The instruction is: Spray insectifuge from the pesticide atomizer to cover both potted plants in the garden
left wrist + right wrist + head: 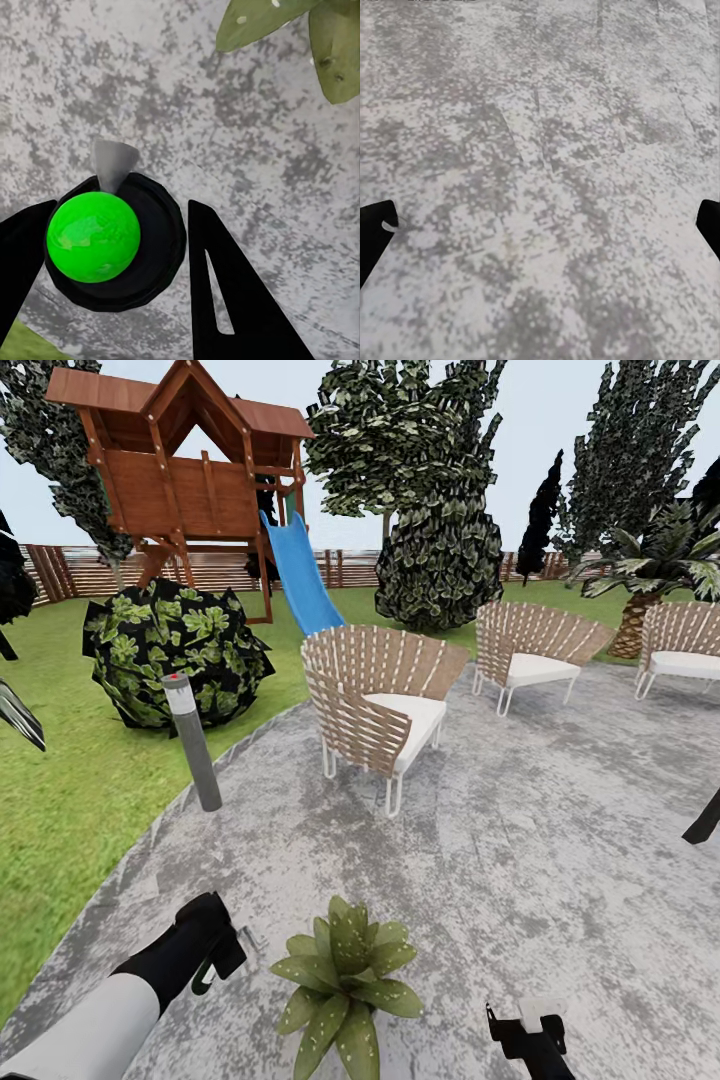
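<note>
While my left gripper [124, 247] hangs low over the patio [520, 830], its two dark fingers [225, 292] sit either side of the atomizer [105, 240]: a black round body with a glossy bright green dome and a small grey nozzle cone pointing away from me. The fingers flank the body closely, and I judge them pinched on it, though the contact itself is hidden from me. One potted plant [340, 980] stands just beside that gripper, ahead of the nozzle and a little to the side; its speckled leaf tips [330, 45] reach into my wrist view.

My right gripper [540, 225] is spread wide over bare paving, with nothing between the fingertips.

I judge the atomizer to be light, rigid and smooth. The domed top looks slippery, so it could roll or twist in a loose pinch. The better hold is across the broad black body below the dome, with the nozzle left free and aimed at the leaves. Squeezing too near the cone might block the spray.
</note>
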